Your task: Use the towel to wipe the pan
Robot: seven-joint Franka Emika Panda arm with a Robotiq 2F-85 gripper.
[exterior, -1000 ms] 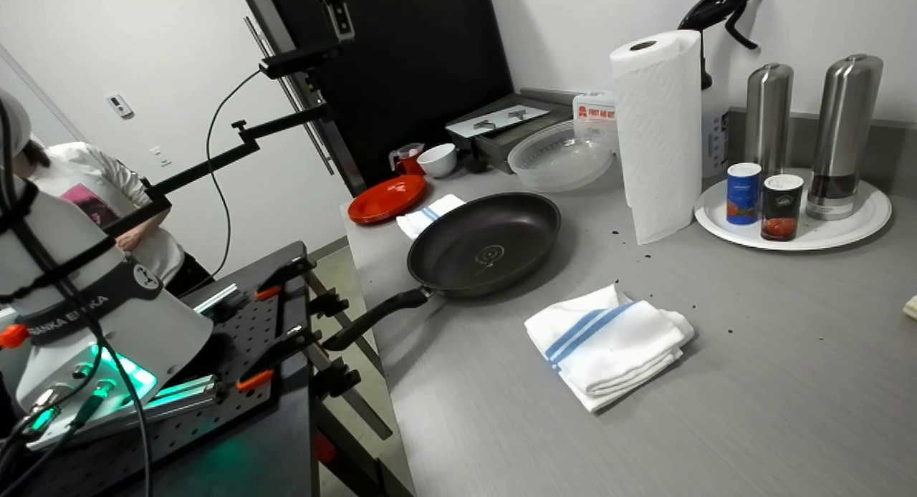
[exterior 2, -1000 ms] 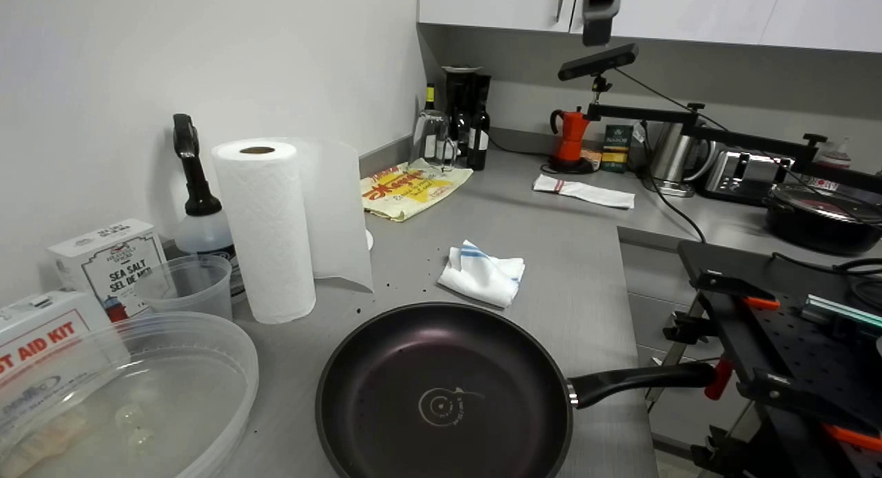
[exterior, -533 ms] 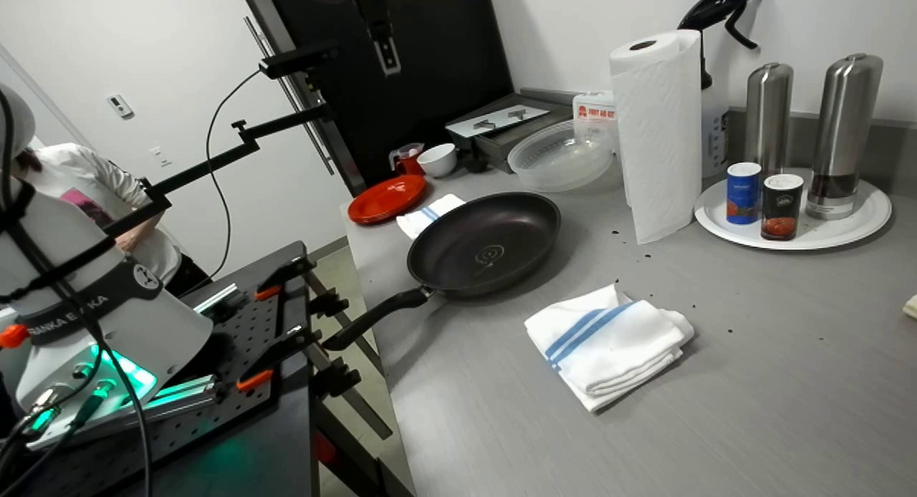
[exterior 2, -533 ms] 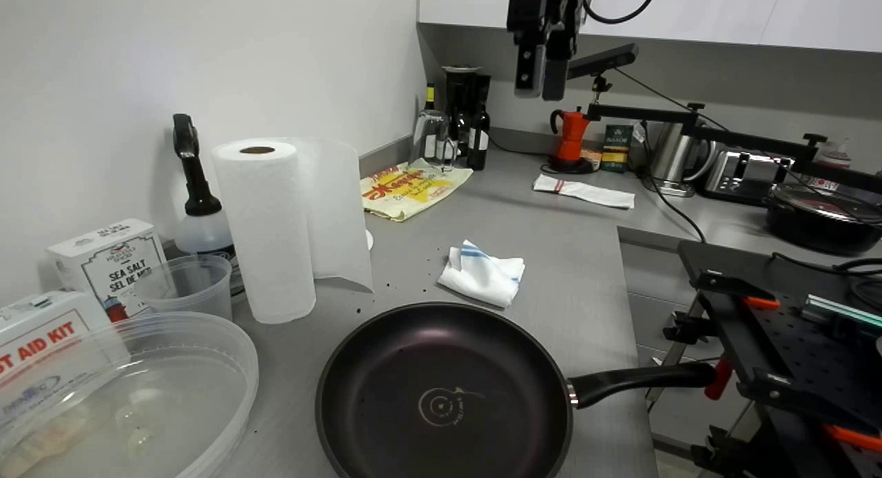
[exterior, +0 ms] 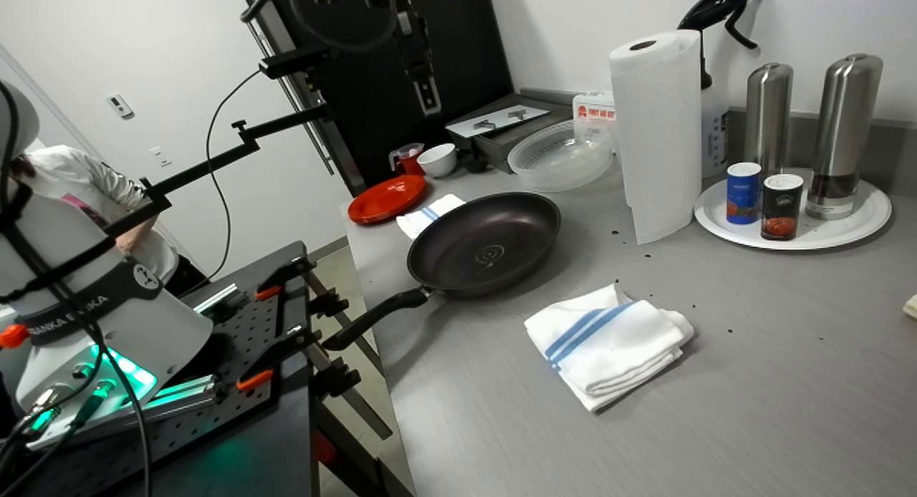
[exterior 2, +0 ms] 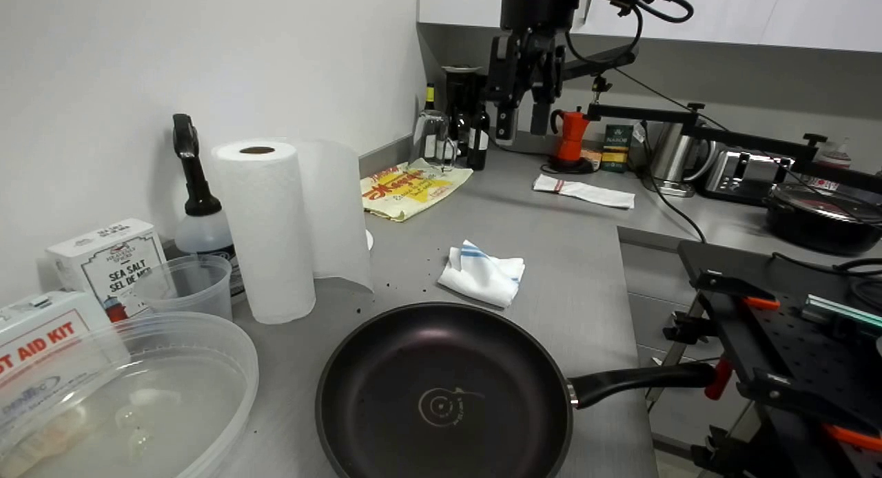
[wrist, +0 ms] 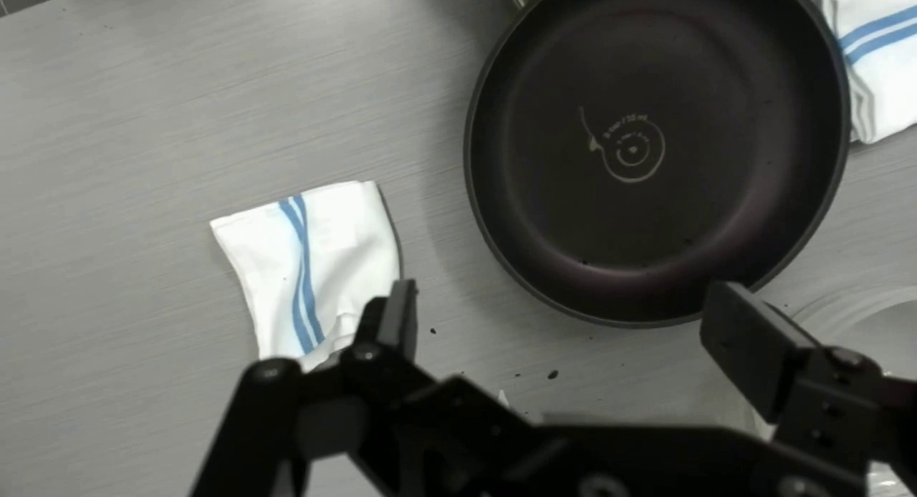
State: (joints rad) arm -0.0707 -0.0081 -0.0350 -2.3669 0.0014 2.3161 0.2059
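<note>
The towel (exterior: 609,343), a small folded white cloth with blue stripes, lies rumpled on the counter beside the pan. It shows too in an exterior view (exterior 2: 482,275) and at left in the wrist view (wrist: 315,268). The pan (exterior: 487,243), round and dark with a black handle (exterior: 376,318), stands on the counter; it shows in an exterior view (exterior 2: 441,395) and the wrist view (wrist: 645,153). My gripper (exterior 2: 524,123) hangs well above the counter, pointing down. In the wrist view my gripper (wrist: 562,296) is open, its fingers wide apart with nothing between them.
A second blue-striped cloth (exterior: 430,214) lies by the pan's far side, near red plates (exterior: 387,198). The paper towel roll (exterior 2: 265,230) and a clear plastic tub (exterior 2: 138,395) stand near the pan. A white plate (exterior: 795,232) holds shakers and mills. Dark crumbs dot the counter.
My gripper has come down into view, moving lower and rightward in an exterior view, lower and leftward in an exterior view from elsewhere. The towel and the pan have not moved.
</note>
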